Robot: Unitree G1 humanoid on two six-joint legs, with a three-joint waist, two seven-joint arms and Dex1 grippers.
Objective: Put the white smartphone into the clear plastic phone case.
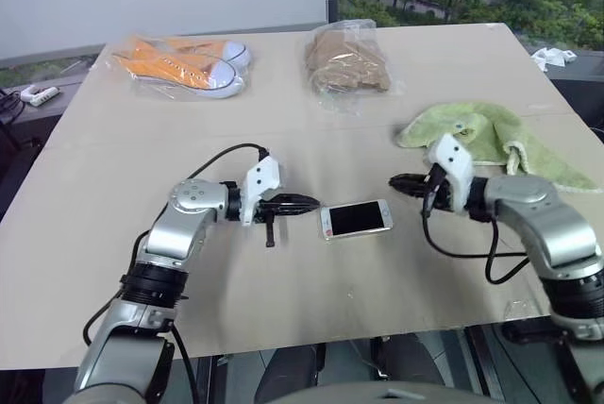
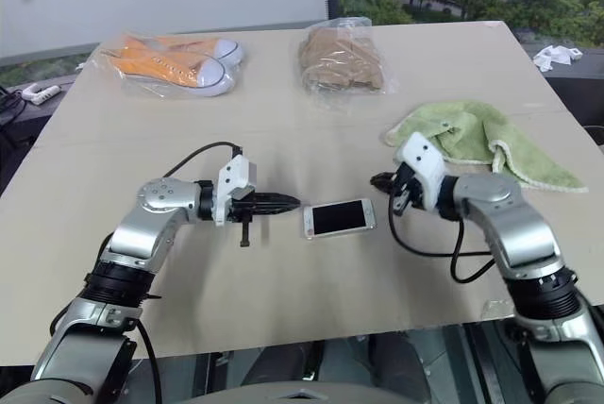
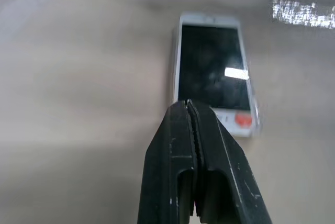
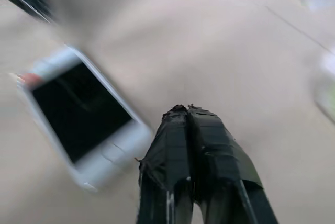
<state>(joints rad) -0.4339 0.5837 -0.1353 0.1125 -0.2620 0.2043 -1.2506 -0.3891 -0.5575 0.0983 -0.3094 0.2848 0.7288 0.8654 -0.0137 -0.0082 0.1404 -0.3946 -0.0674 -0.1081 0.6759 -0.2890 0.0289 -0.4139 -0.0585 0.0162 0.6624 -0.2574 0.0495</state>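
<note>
1. White smartphone [image 1: 356,219] flat on beige desk [image 1: 283,300], screen up, apparently inside clear plastic phone case [image 3: 255,110].
2. Left pincer [image 1: 307,202], right pincer [image 1: 398,181] flank it, both pinched closed, empty.
3. Farther: green towel [image 1: 491,140], bagged shoes [image 1: 184,64].

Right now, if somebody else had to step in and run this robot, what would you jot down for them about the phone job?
Left tool: shut, holding nothing, its tip just short of one end of the phone.
Right tool: shut, holding nothing, off the phone's other end with a gap.
Phone: flat on the table, screen up, between the two tools. A clear rim runs along its edges in the left wrist view, so it looks to be in the case already; I cannot be sure.
Left: check that the case is seated all round.
</note>
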